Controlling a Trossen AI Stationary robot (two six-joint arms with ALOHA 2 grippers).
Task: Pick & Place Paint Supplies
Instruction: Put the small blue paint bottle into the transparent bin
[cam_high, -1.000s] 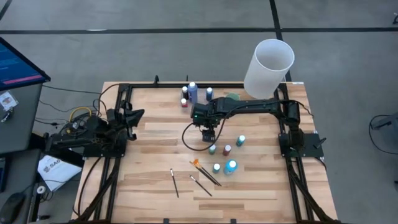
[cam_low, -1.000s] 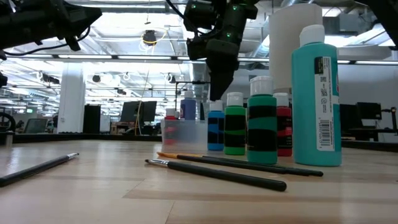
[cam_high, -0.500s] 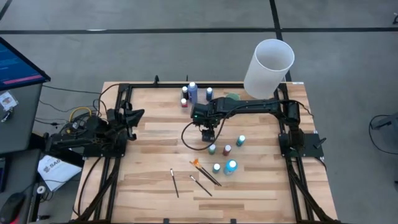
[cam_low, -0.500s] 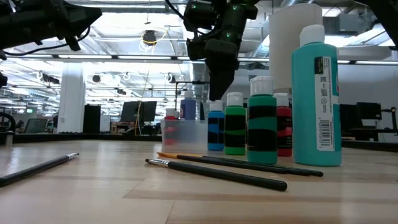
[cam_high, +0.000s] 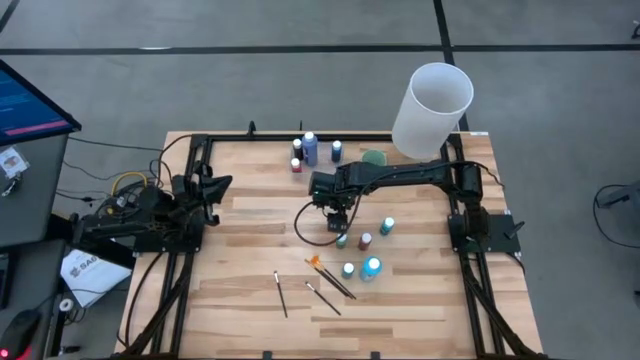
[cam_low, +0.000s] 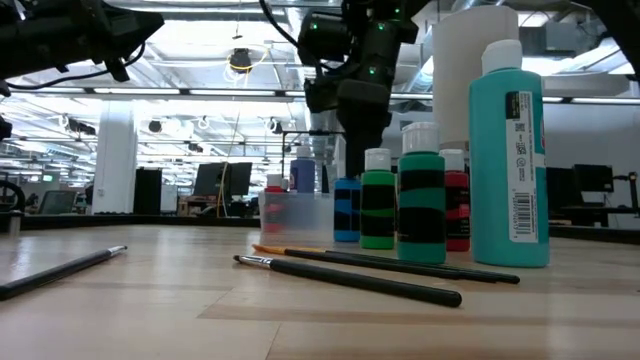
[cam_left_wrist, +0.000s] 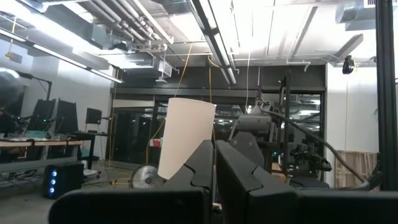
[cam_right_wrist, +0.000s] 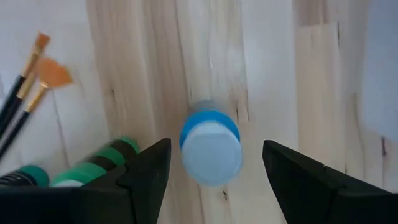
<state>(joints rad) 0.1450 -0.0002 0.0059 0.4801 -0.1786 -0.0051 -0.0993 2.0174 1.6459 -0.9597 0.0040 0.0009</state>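
On the table, blue bottle stands upright.

surface: pale wooden table | far edge: three small bottles | centre-right: six paint bottles | near middle: four scattered brushes | far right: tall white cylinder

Ten bottles, four brushes.
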